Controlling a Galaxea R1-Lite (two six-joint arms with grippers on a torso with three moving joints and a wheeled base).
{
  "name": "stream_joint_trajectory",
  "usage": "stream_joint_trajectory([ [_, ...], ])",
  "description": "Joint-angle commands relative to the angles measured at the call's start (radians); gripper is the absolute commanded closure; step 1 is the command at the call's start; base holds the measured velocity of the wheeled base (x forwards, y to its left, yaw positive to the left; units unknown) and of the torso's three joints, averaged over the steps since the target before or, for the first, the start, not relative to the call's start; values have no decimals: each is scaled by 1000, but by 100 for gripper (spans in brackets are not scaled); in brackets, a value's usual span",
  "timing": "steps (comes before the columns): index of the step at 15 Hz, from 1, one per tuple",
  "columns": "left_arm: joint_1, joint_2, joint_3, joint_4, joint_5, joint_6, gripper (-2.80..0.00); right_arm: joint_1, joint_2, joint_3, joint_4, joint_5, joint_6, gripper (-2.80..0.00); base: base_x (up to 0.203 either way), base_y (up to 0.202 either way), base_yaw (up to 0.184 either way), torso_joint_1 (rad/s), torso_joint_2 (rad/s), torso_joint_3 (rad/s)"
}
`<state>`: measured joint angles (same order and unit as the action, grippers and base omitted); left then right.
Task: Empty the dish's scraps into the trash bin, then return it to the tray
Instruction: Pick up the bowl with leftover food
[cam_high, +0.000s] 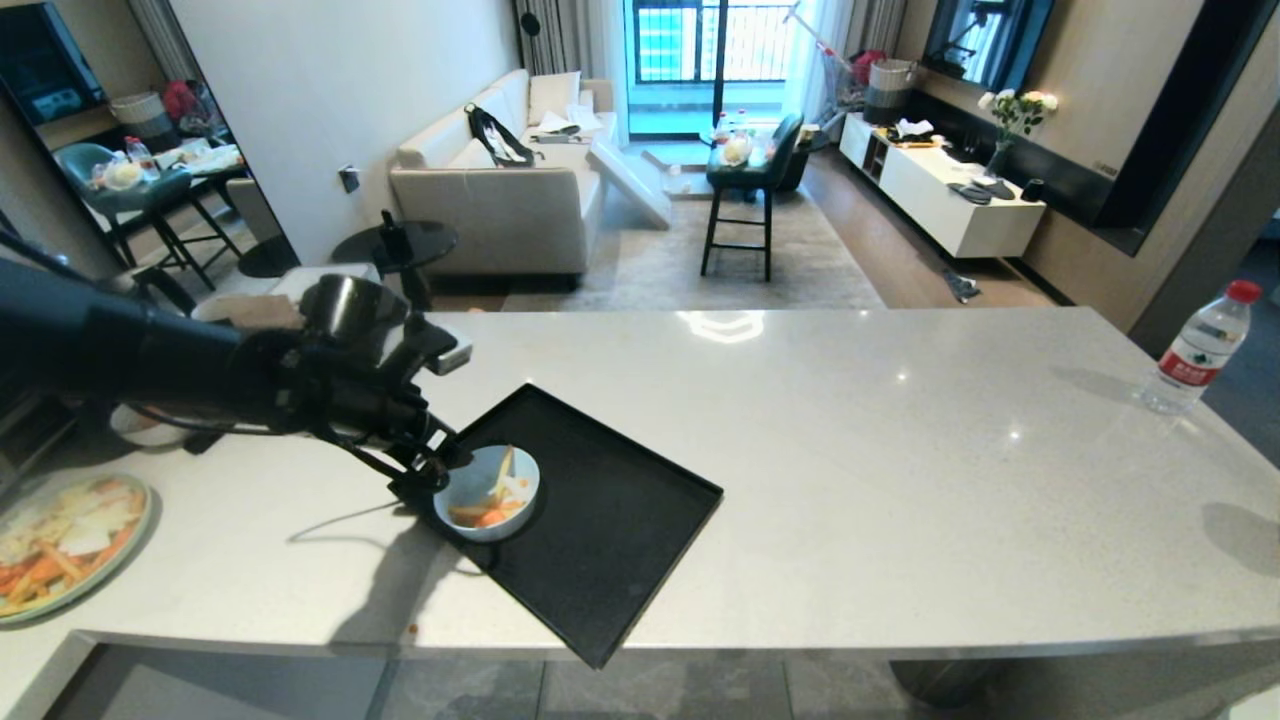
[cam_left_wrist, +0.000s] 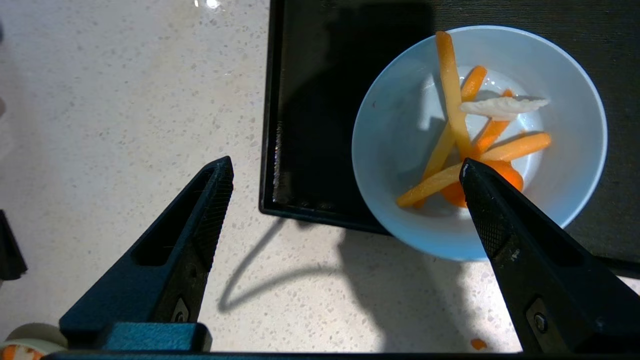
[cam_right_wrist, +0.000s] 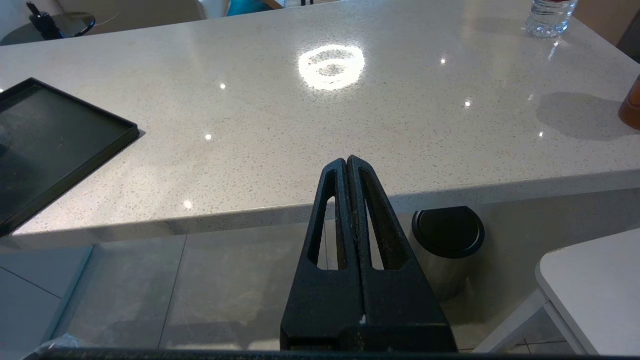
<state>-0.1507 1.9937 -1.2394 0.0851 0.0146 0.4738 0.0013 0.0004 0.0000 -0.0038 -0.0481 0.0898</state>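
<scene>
At the near-left corner of the tray (cam_high: 610, 500), the dish (cam_high: 487, 492) sits with part of its rim overhanging the tray's raised edge, the scraps (cam_left_wrist: 465, 135) loose inside; the left gripper (cam_left_wrist: 347, 172) hangs above it with jaws spread wide, holding nothing, one finger (cam_left_wrist: 505, 220) over the bowl and the other over the bare counter (cam_high: 850, 400). The likely risk is an off-centre closure on the glossy rim, which could tip the dish off the edge and spill the scraps. In front of the counter edge, the right gripper (cam_right_wrist: 347, 162) is parked with fingers pressed together.
</scene>
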Motion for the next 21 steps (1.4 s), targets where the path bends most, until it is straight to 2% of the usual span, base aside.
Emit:
stream_joint_trajectory([
  [1, -7, 50, -17, 18, 1, -6, -280, 0, 0, 0, -1, 0, 1, 0, 0, 0, 0, 0, 0, 0],
  [9, -2, 164, -90, 24, -1, -26, -280, 0, 0, 0, -1, 0, 1, 0, 0, 0, 0, 0, 0, 0],
  [19, 56, 221, -127, 24, 7, -15, -280, 0, 0, 0, -1, 0, 1, 0, 0, 0, 0, 0, 0, 0],
  [20, 57, 221, -126, 24, 7, -15, 0, 0, 1, 0, -1, 0, 1, 0, 0, 0, 0, 0, 0, 0],
  [21, 56, 221, -124, 24, 7, -15, 0, 0, 0, 0, -1, -1, 1, 0, 0, 0, 0, 0, 0, 0],
])
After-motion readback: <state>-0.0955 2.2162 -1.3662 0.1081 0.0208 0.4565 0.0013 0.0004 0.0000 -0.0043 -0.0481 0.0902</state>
